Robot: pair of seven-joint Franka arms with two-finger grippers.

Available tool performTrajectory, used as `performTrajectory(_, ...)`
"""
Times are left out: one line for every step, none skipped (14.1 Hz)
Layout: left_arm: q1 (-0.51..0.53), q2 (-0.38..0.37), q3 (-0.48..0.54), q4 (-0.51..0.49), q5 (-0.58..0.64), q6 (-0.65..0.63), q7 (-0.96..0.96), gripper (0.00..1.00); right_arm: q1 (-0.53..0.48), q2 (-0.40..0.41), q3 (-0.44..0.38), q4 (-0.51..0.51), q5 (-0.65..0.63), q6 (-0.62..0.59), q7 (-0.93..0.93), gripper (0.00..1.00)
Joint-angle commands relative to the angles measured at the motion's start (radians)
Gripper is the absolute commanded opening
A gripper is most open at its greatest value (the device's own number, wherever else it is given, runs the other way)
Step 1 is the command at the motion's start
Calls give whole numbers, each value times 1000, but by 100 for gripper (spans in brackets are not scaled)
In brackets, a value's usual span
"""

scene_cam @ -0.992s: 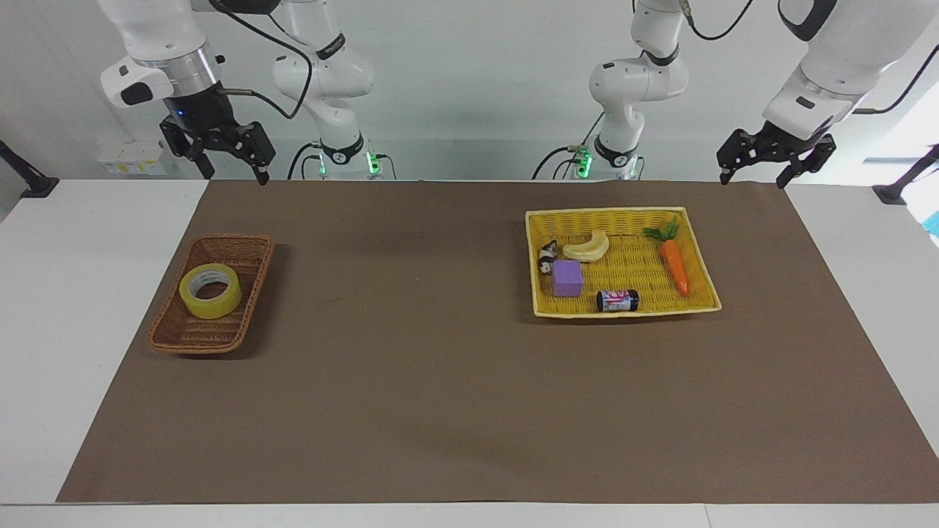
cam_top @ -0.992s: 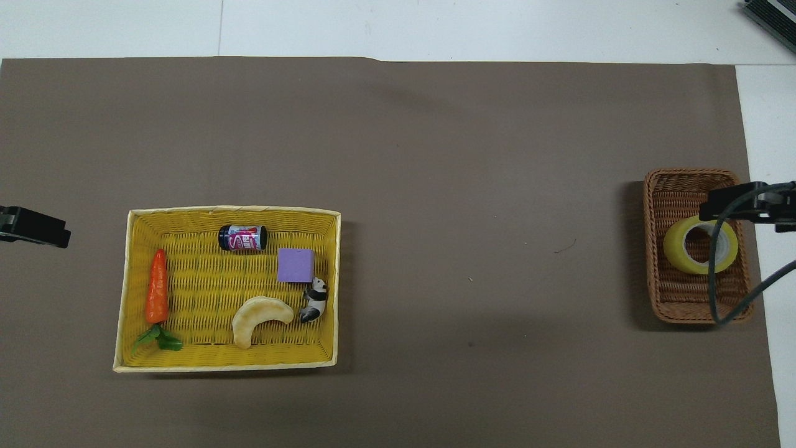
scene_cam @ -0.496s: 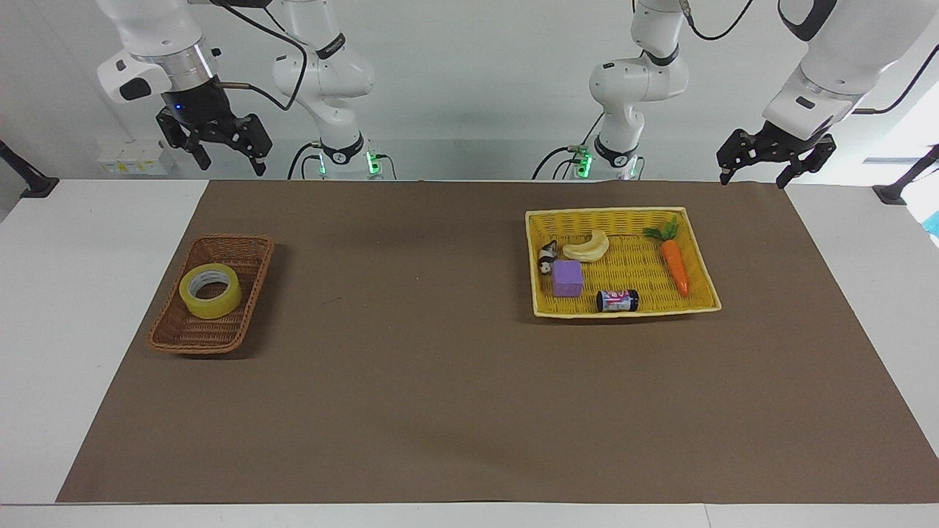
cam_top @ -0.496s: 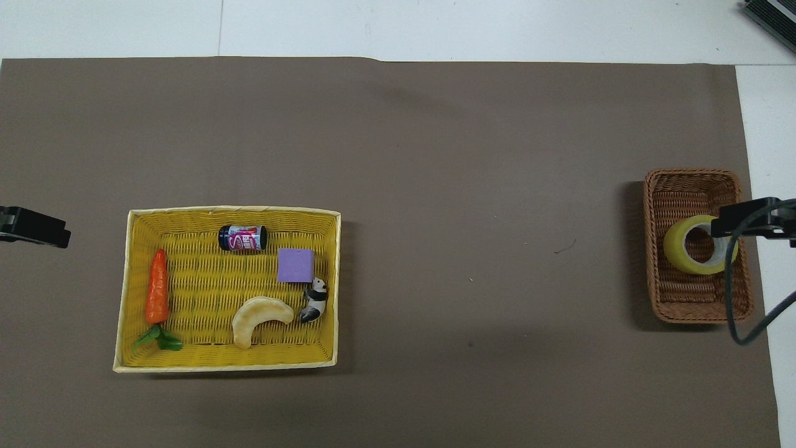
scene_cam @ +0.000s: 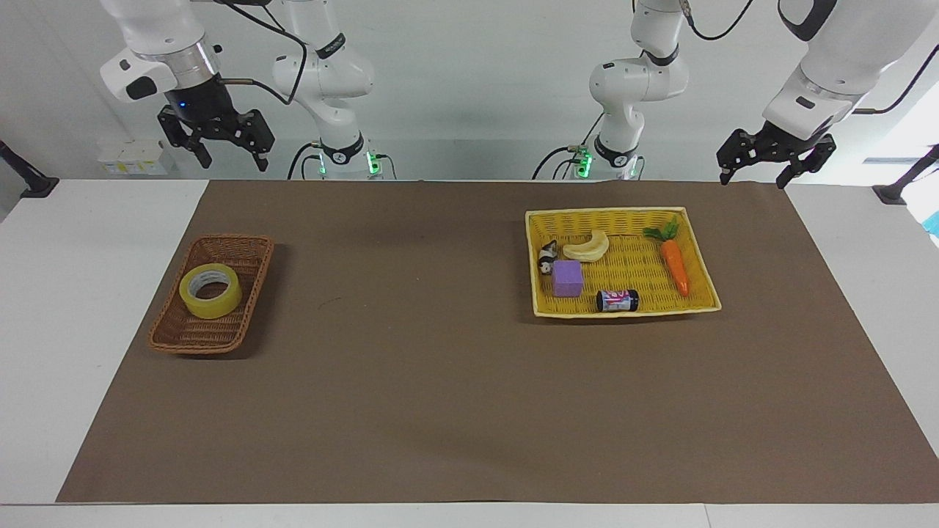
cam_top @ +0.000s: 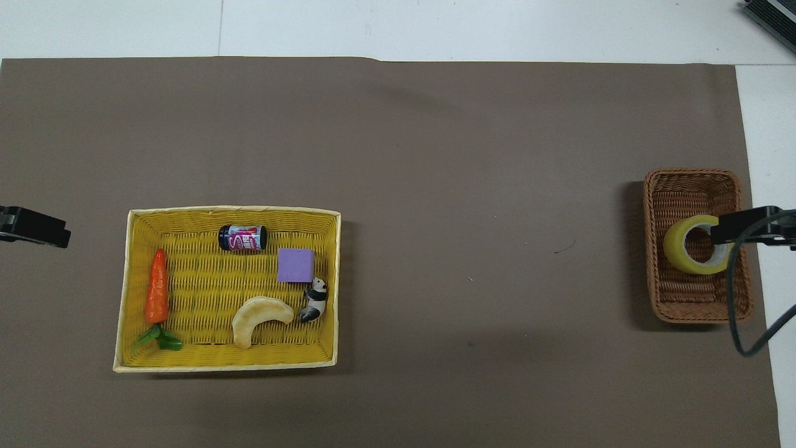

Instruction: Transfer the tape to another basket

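The right gripper (scene_cam: 225, 150) has barely moved since a second ago — fingers spread wide, holding nothing, hung high over the brown basket's (scene_cam: 249, 295) end of the table. The tape (scene_cam: 210, 290) lies flat in that basket. The left gripper (scene_cam: 758, 169) waits, open and empty, beside the yellow basket (scene_cam: 700, 287).

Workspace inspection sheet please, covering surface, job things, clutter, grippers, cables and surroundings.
Surface: brown mat on a white table.
Job's things: tape lies flat in the brown basket.
Clutter: yellow basket holds banana, carrot, purple block, can, panda figure.
Grippers: right gripper open, raised; left gripper open, waiting raised.
Cables: black cable from the right arm crosses the overhead view.
Surroundings: white wall.
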Motion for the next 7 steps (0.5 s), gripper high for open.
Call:
performTrajectory(11,-24,-5,-23,10,4,9,100,-7,-22,7,-25,-16,0,-34,100)
performTrajectory(11,-24,-5,-23,10,4,9,100,-9,-22,7,-25,-9,4,-34,100)
performTrajectory(11,-24,-5,-23,10,4,9,100,-9,-21,7,-25,-8,12,-26,100)
performTrajectory(11,-24,-5,-23,10,4,9,100,-10,-21,5,-25,-6,13,-28,100)
performTrajectory(11,-24,-5,-23,10,4,9,100,-12,-18,3,-24,-6,13,-34,100)
performTrajectory(11,-24,-5,-23,10,4,9,100,-12,-18,2,-24,-6,13,-32,100)
performTrajectory(11,-24,-5,-23,10,4,9,100,-9,-19,3,-24,-5,15,-28,100)
